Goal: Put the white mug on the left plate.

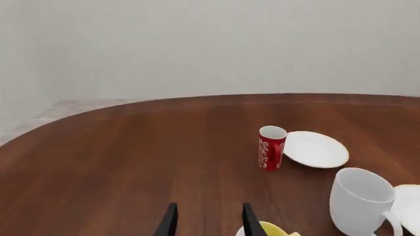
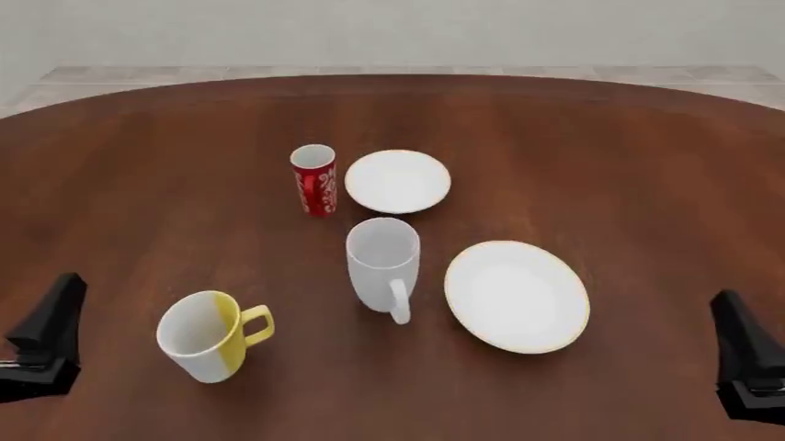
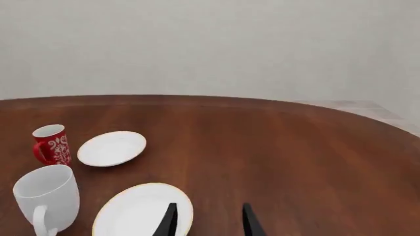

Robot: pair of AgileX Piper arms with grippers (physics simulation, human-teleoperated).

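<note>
Hands, left [image 1: 206, 221] and right [image 3: 208, 221], gape empty; fingertips cut off by frame edge.

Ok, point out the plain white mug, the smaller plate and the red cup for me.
white mug [image 2: 382, 257]: front view, on its outer wall.
smaller plate [image 2: 398, 180]: front view, on its bare centre.
red patterned cup [image 2: 315, 184]: front view, on its side.

Mug [image 2: 382, 259] mid-table, small plate [image 2: 398, 181] just behind, cup [image 2: 314, 179] left of that plate, large plate [image 2: 517, 295] right of mug.
</note>
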